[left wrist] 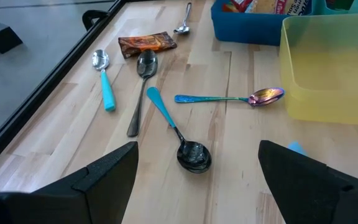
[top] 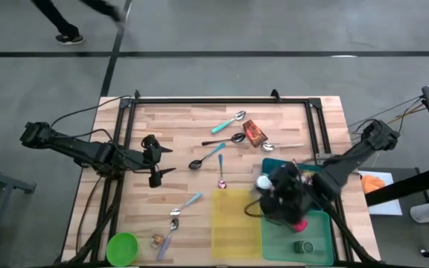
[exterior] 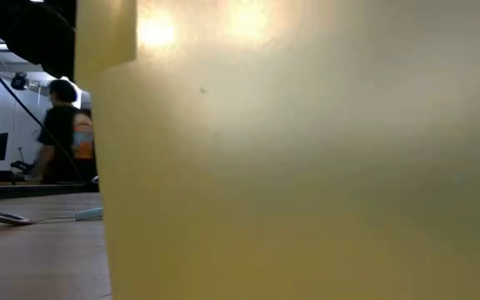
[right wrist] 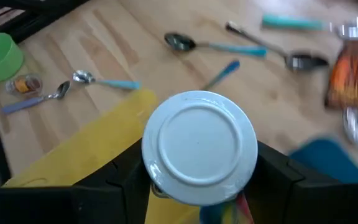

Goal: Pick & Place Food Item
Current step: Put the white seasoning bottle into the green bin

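the right gripper [right wrist: 197, 180] is clamped on a white-lidded jar [right wrist: 199, 147], holding it just above the far right corner of the yellow bin [top: 236, 217], where that bin meets the blue bin. the jar's round end faces the wrist camera, so its long axis runs along the gripper's reach. judged next move: lowering the jar into a bin, which lies directly below and slightly toward the table centre; which bin is meant cannot be told. the left gripper [left wrist: 197, 180] is spread wide and empty, hovering over the left half of the table, well apart from the jar; the right arm is the nearer. count: one jar, one brown snack packet [top: 254, 133], seven spoons, one green cup [top: 122, 247], one blue bin [top: 279, 164].
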Controlling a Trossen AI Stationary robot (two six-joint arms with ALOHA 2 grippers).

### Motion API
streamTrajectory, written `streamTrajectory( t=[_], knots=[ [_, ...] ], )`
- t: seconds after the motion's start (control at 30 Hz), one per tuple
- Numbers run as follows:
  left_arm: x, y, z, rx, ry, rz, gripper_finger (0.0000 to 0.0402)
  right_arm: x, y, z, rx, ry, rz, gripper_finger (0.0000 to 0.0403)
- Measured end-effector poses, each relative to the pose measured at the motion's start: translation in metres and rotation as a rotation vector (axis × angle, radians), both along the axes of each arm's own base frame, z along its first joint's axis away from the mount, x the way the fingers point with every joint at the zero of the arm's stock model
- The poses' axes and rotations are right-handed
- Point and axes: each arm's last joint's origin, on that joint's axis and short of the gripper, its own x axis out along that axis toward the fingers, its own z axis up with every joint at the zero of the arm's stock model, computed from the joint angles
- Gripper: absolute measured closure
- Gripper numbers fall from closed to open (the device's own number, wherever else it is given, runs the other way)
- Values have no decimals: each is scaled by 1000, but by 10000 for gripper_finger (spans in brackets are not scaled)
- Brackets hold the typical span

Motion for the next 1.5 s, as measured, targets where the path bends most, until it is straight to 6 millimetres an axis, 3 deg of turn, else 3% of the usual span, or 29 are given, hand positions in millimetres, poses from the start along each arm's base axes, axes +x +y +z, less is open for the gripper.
streamTrajectory(
  t=[0.3, 0.43, 0.67, 0.87, 0.97, 1.17, 1.5],
  knots=[
    [0, 0, 0, 1, 6, 0, 66, -34, 34, -8, 242, 112, -14, 211],
    [0, 0, 0, 1, 6, 0, 66, -54, 46, 6, 280, 129, -24, 211],
    [0, 0, -1, 1, 6, 0, 66, -93, 75, 11, 242, 200, -75, 211],
    [0, 0, -1, 2, 8, 0, 66, -118, 112, -3, 174, 236, -161, 211],
    [0, 0, -1, 2, 8, 0, 66, -125, 132, -14, 208, 255, -205, 211],
    [-1, 0, -1, 3, 13, 0, 66, -134, 151, -26, 220, 279, -268, 211],
    [-1, 0, -1, 3, 12, 0, 66, -137, 149, -24, 243, 275, -272, 211]
  ],
)
